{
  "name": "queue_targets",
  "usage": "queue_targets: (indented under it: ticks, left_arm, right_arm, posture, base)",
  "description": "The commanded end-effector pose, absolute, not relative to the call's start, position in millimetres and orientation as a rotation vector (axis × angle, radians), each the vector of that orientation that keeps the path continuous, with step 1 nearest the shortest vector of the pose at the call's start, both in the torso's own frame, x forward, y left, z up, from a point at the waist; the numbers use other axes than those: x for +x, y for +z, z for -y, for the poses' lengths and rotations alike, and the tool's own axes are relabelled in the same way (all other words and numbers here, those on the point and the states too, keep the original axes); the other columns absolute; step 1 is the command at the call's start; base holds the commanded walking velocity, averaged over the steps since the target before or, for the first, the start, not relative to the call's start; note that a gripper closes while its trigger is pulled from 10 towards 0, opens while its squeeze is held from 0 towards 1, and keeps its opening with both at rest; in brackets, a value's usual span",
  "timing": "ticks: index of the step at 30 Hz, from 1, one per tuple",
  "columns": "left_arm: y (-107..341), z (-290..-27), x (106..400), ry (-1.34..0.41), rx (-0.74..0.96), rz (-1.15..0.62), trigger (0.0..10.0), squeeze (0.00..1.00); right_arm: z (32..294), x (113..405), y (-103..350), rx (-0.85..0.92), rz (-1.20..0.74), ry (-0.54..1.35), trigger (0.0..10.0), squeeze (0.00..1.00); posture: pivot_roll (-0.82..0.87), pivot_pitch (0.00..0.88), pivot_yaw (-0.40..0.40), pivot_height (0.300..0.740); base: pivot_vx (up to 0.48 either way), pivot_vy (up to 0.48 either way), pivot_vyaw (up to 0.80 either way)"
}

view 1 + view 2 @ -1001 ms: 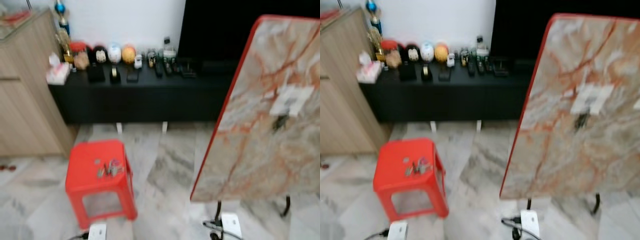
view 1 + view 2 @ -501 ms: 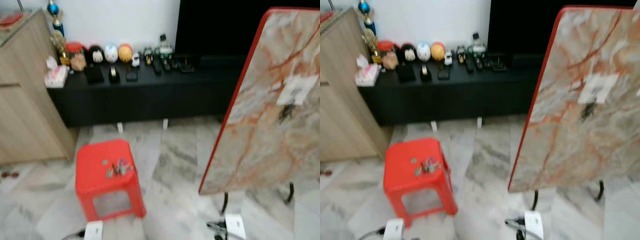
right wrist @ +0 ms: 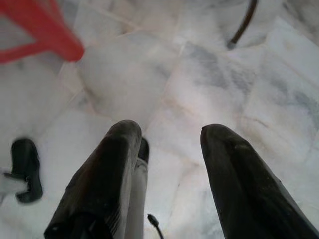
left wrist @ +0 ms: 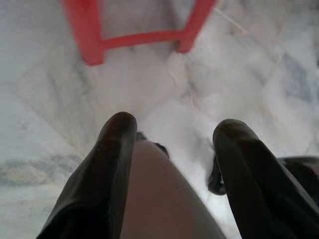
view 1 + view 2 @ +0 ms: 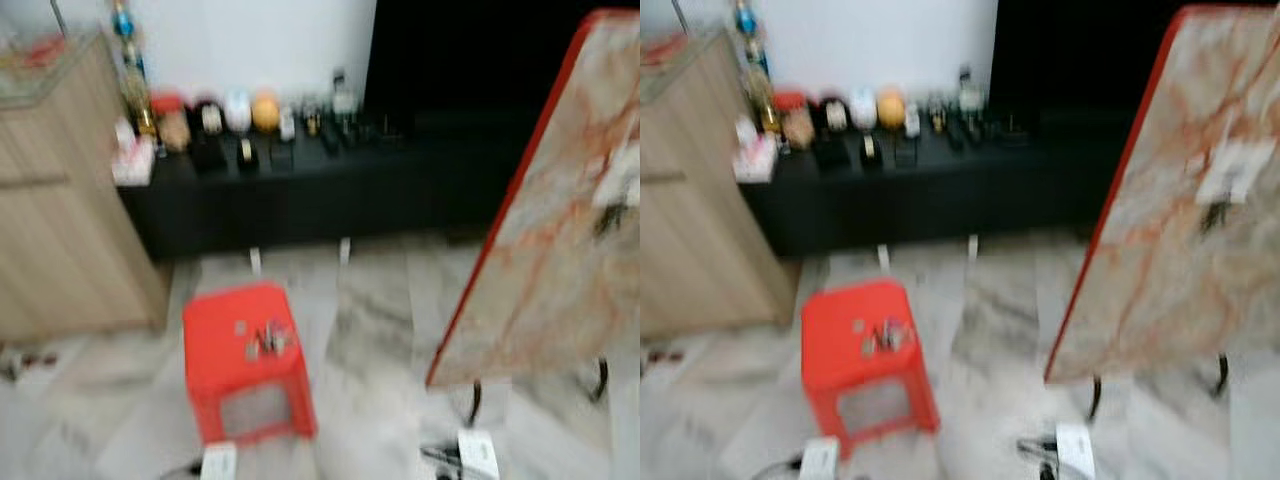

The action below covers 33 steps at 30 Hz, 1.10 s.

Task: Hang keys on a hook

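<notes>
Currently, both head views are blurred and the scene has shifted rightward since a second ago, indicating camera motion, not object motion. The keys (image 5: 268,340) lie on the red stool (image 5: 240,395), left of the tilted marble panel (image 5: 560,250) bearing the hook (image 5: 1213,214). The left gripper (image 4: 172,149) and the right gripper (image 3: 167,149) hang with jaws wide, empty, above the floor. Pickup is not yet begun.

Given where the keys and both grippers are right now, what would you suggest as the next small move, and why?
Probably step closer to the red stool: the keys lie on its top, while the left gripper and right gripper hang open over the floor.
</notes>
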<state>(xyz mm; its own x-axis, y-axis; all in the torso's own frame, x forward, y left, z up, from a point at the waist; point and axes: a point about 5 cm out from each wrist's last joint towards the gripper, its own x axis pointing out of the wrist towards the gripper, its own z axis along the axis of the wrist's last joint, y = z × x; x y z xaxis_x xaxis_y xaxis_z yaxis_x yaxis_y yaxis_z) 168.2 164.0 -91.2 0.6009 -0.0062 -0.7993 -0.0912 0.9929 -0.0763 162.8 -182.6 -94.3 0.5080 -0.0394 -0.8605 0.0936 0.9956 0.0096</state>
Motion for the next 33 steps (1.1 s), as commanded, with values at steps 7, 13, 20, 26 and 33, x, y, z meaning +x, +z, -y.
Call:
queue_targets:
  ticks: [7, 13, 20, 26, 33]
  left_arm:
    - [-95.7, -142.2, 161.4, 0.034, -0.105, -0.973, 10.0, 0.00]
    - [-95.5, -138.2, 161.9, 0.029, -0.104, -0.971, 10.0, 0.00]
    - [-95.8, -145.7, 161.0, 0.038, -0.102, -0.971, 10.0, 0.00]
    - [-95.9, -147.5, 160.6, 0.038, -0.107, -0.972, 10.0, 0.00]
    - [-96.1, -147.6, 160.1, 0.037, -0.109, -0.973, 10.0, 0.00]
  right_arm:
    - [184.3, 166.3, -92.6, 0.049, -1.022, -0.076, 10.0, 0.00]
    - [184.2, 166.1, -92.7, 0.054, -1.023, -0.078, 10.0, 0.00]
    - [183.8, 166.3, -92.6, 0.053, -1.022, -0.076, 10.0, 0.00]
    - [183.8, 166.3, -92.6, 0.052, -1.023, -0.076, 10.0, 0.00]
    - [184.2, 166.1, -92.7, 0.049, -1.024, -0.075, 10.0, 0.00]
  posture:
    - [0.04, 0.000, -0.077, 0.740]
    - [0.04, 0.000, -0.076, 0.740]
    - [0.04, 0.000, -0.075, 0.740]
    - [0.04, 0.000, -0.075, 0.740]
    - [0.04, 0.000, -0.076, 0.740]
  base:
    - [0.000, 0.306, 0.00]
    - [0.000, 0.304, 0.00]
    - [0.000, 0.304, 0.00]
    - [0.000, 0.306, 0.00]
    - [0.000, 0.305, 0.00]
